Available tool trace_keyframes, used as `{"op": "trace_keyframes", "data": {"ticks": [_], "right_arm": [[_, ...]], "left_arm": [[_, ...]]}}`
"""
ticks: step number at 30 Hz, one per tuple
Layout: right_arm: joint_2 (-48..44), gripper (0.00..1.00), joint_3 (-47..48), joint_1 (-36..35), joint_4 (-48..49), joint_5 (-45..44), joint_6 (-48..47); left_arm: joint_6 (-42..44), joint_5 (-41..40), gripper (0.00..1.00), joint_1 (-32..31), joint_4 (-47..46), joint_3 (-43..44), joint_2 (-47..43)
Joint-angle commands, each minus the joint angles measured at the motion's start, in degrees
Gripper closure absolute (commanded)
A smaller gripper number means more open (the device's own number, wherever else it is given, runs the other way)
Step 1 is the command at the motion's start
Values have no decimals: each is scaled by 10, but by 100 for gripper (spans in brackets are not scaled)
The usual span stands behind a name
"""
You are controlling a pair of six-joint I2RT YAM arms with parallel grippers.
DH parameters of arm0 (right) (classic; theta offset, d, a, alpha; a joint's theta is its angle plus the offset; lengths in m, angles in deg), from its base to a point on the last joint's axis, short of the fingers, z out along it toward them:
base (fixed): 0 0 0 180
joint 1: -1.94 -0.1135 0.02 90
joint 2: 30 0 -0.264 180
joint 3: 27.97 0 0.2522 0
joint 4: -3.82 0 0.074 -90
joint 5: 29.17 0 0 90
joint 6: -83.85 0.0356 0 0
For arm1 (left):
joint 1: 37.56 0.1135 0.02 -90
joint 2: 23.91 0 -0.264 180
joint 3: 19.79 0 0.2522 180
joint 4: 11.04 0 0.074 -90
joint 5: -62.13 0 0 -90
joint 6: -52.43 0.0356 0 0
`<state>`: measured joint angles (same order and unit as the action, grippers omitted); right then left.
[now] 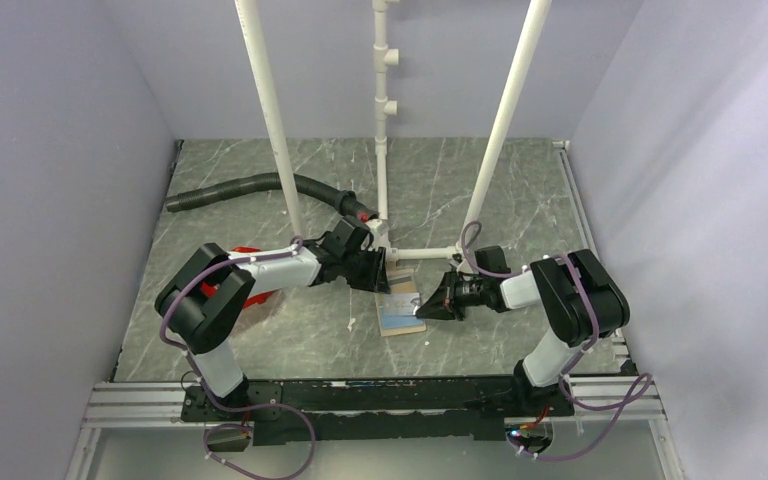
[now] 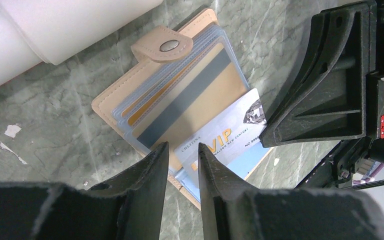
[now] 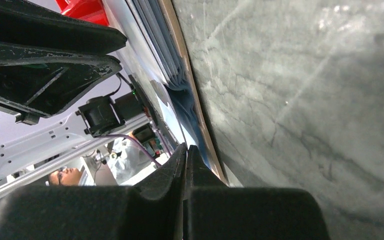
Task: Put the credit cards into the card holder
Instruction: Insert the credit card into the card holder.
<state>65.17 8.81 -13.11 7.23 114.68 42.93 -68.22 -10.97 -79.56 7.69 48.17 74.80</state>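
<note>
The card holder [image 2: 130, 87] lies open on the table, tan with a snap tab [image 2: 161, 46] and clear sleeves showing gold and grey cards. In the top view the holder [image 1: 398, 312] lies between both grippers. A silver credit card [image 2: 220, 132] marked VIP is held at a slant above the holder. My right gripper [image 2: 267, 134] is shut on that card's far corner; in its own view the right gripper [image 3: 186, 146] pinches a thin edge beside the holder's tan rim [image 3: 196, 102]. My left gripper [image 2: 182, 149] hovers over the holder's left edge, jaws a little apart and empty.
A white pipe frame [image 1: 390, 180] stands just behind the holder; one bar [image 2: 55, 30] runs close by the snap tab. A red bin [image 1: 248, 292] sits under the left arm. A black corrugated hose [image 1: 250, 187] lies at the back left.
</note>
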Motion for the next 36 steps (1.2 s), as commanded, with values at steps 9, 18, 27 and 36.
{"op": "trace_keyframes", "data": {"ticks": [9, 18, 27, 36], "right_arm": [[4, 99, 12, -1, 12, 7, -8], [-45, 85, -62, -2, 159, -72, 110], [-69, 87, -78, -3, 214, -102, 154], [-37, 100, -76, -6, 214, -110, 159]], "left_arm": [[-13, -45, 62, -1, -9, -8, -43], [-17, -54, 62, -1, -10, -5, -41], [-29, -41, 63, 0, -28, -16, -41], [-17, -58, 63, 1, -8, -11, -48]]}}
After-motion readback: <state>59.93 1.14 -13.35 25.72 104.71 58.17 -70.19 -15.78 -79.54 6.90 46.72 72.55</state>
